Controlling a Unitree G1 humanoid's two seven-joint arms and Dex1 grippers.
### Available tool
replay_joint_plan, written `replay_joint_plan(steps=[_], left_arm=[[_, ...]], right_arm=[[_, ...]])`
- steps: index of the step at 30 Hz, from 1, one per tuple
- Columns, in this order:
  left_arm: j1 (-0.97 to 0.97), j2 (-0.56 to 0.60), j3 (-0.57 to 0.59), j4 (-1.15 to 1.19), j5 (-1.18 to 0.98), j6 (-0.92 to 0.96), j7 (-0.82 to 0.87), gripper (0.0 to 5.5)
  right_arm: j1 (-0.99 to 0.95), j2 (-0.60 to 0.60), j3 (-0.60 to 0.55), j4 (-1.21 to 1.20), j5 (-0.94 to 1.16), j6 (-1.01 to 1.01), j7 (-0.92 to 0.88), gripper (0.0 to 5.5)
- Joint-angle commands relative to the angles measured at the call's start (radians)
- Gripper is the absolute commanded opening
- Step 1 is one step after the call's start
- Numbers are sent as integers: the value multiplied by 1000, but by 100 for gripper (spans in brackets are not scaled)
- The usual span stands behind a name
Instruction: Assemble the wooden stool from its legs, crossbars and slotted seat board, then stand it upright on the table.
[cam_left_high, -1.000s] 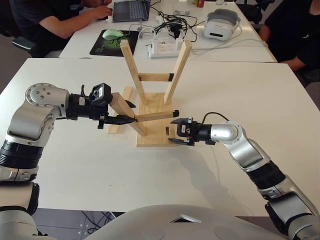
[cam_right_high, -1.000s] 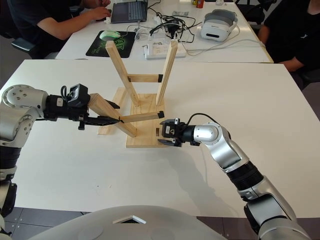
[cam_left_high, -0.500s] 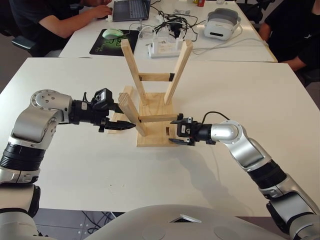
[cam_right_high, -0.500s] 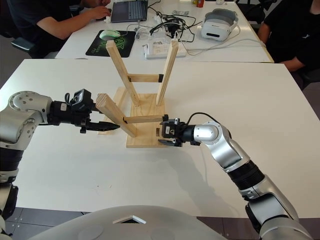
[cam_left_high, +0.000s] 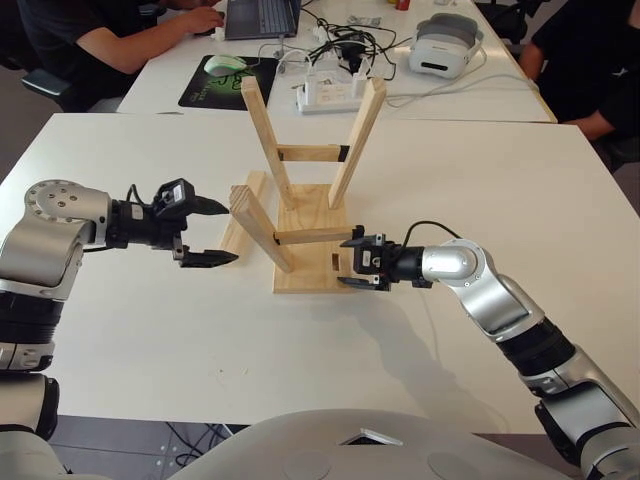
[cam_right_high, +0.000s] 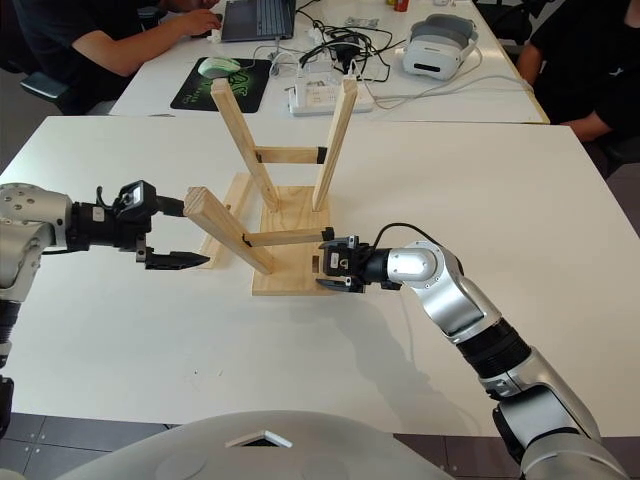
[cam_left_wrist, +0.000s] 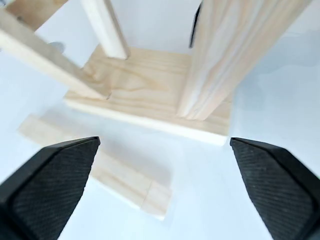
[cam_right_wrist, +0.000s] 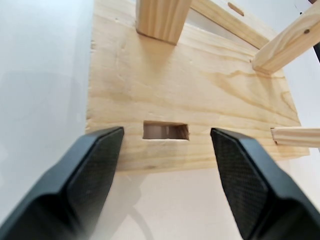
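Note:
The slotted seat board (cam_left_high: 308, 232) lies flat on the white table. Two legs (cam_left_high: 268, 135) (cam_left_high: 358, 135) stand up from its far side, joined by a crossbar (cam_left_high: 310, 154). A third leg (cam_left_high: 260, 230) leans out of the board's near left part, and a second crossbar (cam_left_high: 312, 236) runs from it toward my right gripper. A loose leg (cam_left_high: 243, 203) lies left of the board. My left gripper (cam_left_high: 207, 232) is open, a short way left of the leaning leg and apart from it. My right gripper (cam_left_high: 351, 262) is open, and its fingers straddle the board's edge by an empty slot (cam_right_wrist: 165, 130).
Behind this table stands a second one with a power strip (cam_left_high: 325, 97), a headset (cam_left_high: 446, 45), a mouse pad (cam_left_high: 220, 78) and a laptop, with people seated at it. The white tabletop (cam_left_high: 520, 190) stretches bare to the right and toward the front.
My left gripper has let go of the leaning leg, opened and pulled back to the left. The leg stays propped in the board. The right arm has kept still.

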Motion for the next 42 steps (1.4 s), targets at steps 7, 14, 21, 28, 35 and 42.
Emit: replay_joint_plan(steps=[7,14,21,28,35,42], left_arm=[[278,-350,253,-263,4,214,687,536],[367,-494,168,-308,114,283,905,536],[330,-555,151,-286,97,299,915,536],[286,-564,108,-240,132,298,913,536],[255,-573,101,-125,160,291,921,536],[231,-595,133,-70,123,283,896,457]], right_arm=[[135,-28,48,16,-24,87,34,324],[135,-24,55,5,-24,92,39,324],[116,-10,66,13,-27,91,43,324],[101,0,77,19,-31,88,40,324],[78,6,86,28,-28,81,48,324],[72,8,80,29,-24,80,50,324]])
